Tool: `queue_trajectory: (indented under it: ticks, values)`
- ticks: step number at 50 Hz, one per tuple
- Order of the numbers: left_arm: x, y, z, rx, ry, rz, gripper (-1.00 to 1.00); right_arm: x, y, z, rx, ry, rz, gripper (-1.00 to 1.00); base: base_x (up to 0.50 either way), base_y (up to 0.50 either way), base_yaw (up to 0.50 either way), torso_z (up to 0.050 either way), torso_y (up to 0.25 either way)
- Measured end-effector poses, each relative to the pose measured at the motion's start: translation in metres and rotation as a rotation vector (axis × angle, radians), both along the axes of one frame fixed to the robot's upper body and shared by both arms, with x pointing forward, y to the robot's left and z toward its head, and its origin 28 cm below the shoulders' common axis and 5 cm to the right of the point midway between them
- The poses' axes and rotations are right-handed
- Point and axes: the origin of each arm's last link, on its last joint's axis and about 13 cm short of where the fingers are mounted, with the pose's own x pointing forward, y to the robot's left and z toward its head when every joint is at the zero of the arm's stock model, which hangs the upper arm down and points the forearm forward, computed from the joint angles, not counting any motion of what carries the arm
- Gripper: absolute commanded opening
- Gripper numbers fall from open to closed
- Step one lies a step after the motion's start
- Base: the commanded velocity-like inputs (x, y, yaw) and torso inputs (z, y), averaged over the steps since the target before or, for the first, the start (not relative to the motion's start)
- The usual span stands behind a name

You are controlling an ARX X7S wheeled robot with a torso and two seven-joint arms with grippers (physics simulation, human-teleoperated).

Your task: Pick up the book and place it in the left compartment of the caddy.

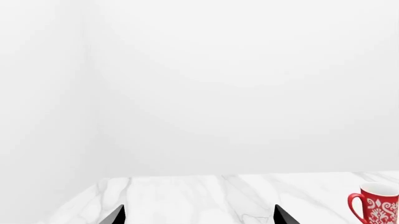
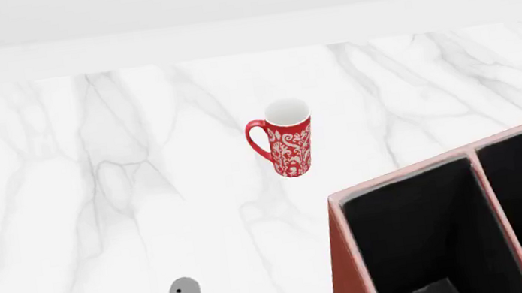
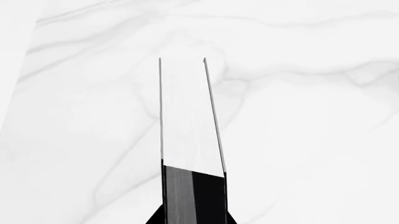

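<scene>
Two thin black covers edged the white pages of the book, which was clamped in the right gripper above the marble table. Its long axis ran straight out from the wrist. The left gripper hung spread, holding nothing. The caddy, with its black left compartment, stood near a red mug. Plain white walls rose behind the table.

The thick black hardcover book with white page edges is seen edge-on above the white marble table. The reddish-brown, slant-sided caddy stands near the table's front right; its long black-lined left compartment is open-topped.
</scene>
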Motion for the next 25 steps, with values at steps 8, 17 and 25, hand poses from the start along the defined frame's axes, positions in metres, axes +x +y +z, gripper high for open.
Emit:
queue_trajectory:
  ticks: [8,17,25]
  values:
    - [0.000,0.000,0.000,0.000,-0.001,0.001,1.00,-0.001,0.000,-0.001,0.005,-0.001,-0.034,-1.00,0.00,0.00,0.00,0.000,0.000]
    - [-0.001,0.001,0.001,-0.001,-0.002,0.003,1.00,-0.001,-0.001,0.002,0.010,-0.033,-0.102,-1.00,0.00,0.00,0.00,0.000,0.001]
    - [-0.001,0.001,0.001,-0.002,-0.003,0.006,1.00,-0.001,-0.003,0.010,0.050,-0.050,-0.204,-1.00,0.00,0.00,0.00,0.000,0.000]
